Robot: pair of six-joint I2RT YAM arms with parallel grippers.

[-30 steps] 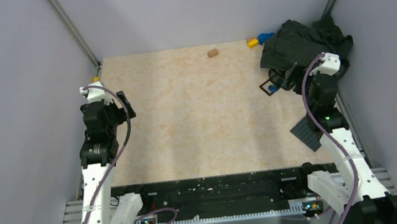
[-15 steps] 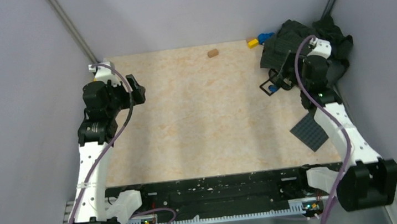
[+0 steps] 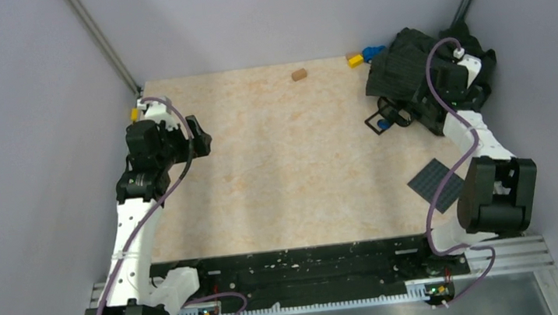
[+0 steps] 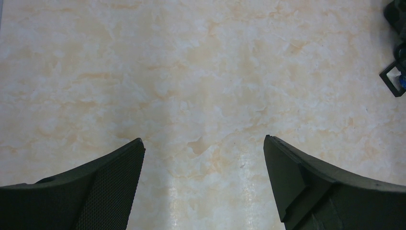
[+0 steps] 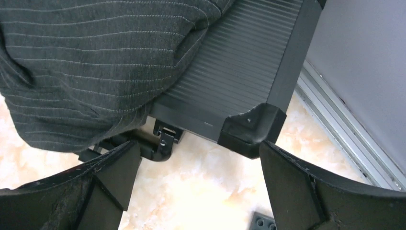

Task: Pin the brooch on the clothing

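The clothing point(image 3: 407, 62), a black pinstriped shirt, lies bunched at the table's far right corner and fills the upper left of the right wrist view point(image 5: 86, 62). It drapes over a dark ribbed hard case point(image 5: 239, 62). My right gripper point(image 3: 418, 110) point(image 5: 199, 143) stands open just in front of the case's corner, holding nothing. A small blue piece point(image 3: 384, 124) that looks like the brooch lies by a black frame point(image 3: 374, 122) left of that gripper. Over bare table at the left, my left gripper point(image 3: 199, 138) point(image 4: 204, 139) is open and empty.
A dark studded plate point(image 3: 437, 185) lies near the right edge. A yellow block point(image 3: 356, 60) and a larger blue toy piece point(image 3: 371, 51) sit beside the shirt. A brown cork-like piece point(image 3: 298, 74) rests at the back. Grey walls close in three sides.
The right arm has lowered its gripper toward the shirt and case. The left arm has reached right and slightly forward. Both grippers stayed open.
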